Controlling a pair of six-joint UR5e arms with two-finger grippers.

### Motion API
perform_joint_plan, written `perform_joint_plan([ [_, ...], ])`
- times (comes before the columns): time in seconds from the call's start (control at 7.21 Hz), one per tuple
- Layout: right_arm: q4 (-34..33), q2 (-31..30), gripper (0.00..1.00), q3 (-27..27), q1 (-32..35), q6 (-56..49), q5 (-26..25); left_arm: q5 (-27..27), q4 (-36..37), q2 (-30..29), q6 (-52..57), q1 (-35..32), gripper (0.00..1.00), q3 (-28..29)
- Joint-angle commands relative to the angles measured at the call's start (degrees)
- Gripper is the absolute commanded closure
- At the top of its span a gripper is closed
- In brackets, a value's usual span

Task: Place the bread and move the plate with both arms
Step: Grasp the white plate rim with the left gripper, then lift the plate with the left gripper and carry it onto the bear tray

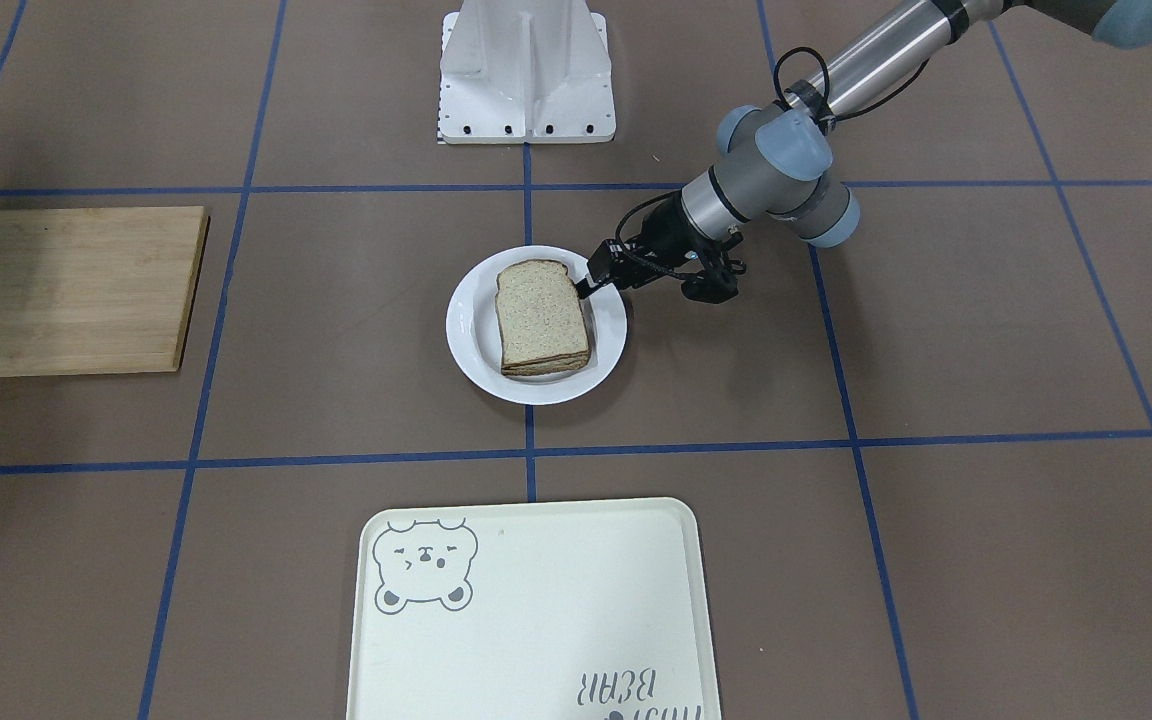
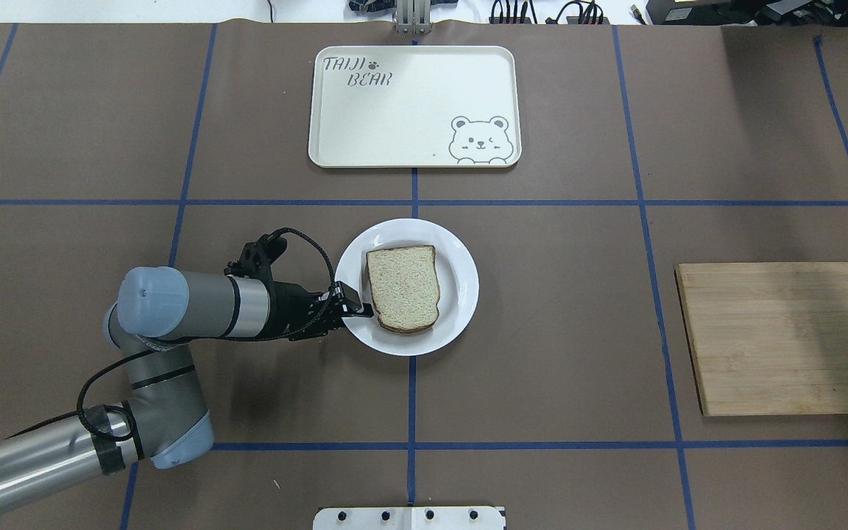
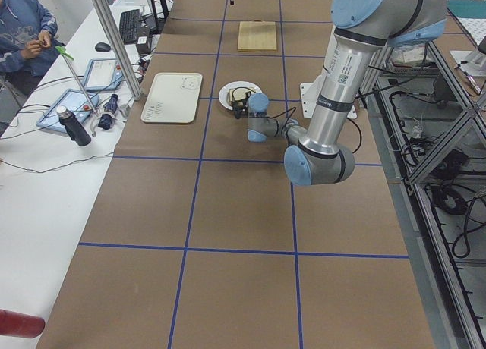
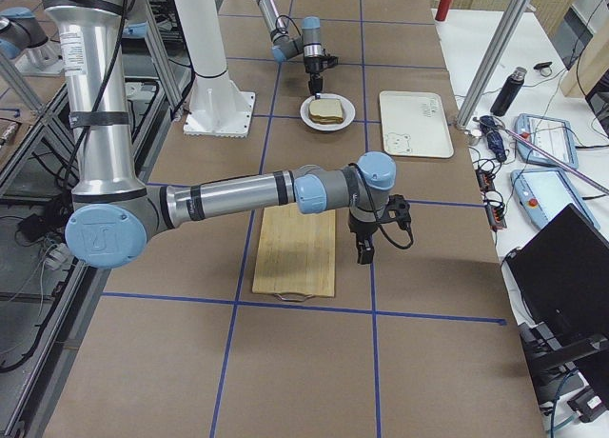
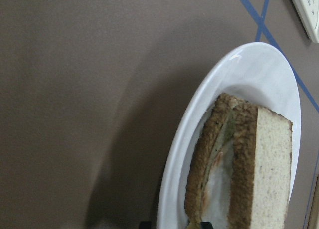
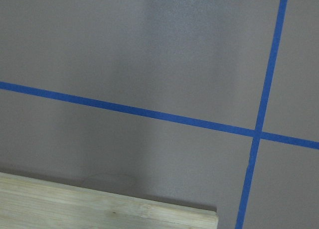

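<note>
A round white plate (image 2: 462, 288) (image 1: 466, 330) sits at the table's middle. On it lies a stack topped by the bare slice of bread (image 2: 402, 287) (image 1: 541, 315). In the left wrist view the bread (image 5: 271, 169) lies over a white filling and a lower slice, all on the plate (image 5: 249, 69). My left gripper (image 2: 361, 309) (image 1: 586, 288) reaches in at a slant from the robot's left and is shut on the plate's rim beside the bread. My right gripper (image 4: 365, 257) hangs beside the wooden board, far from the plate. Whether it is open or shut I cannot tell.
A cream tray with a bear drawing (image 2: 413, 110) (image 1: 526, 610) lies on the operators' side of the plate. A wooden cutting board (image 2: 785, 338) (image 1: 61, 290) is on the robot's right. The white base stand (image 1: 526, 75) stands behind the plate. A person (image 3: 23, 30) sits at the side table.
</note>
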Motion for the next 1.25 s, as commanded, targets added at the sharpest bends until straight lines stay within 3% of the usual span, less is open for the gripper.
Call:
perform_joint_plan([
  [0.0, 0.01, 0.0, 0.0, 0.0, 0.0, -0.09, 0.02, 0.01, -0.09, -0.09, 0.06, 0.13, 1.0, 0.09],
  [0.55, -0.7, 0.79, 0.0, -0.09, 0.0, 0.0, 0.02, 1.05, -2.9, -0.87, -3.69, -0.48, 1.0, -0.88],
  [1.11, -0.7, 0.18, 0.0, 1.22, 0.0, 0.0, 0.28, 13.32, -2.55, -6.23, -16.79, -1.27, 1.0, -0.18],
])
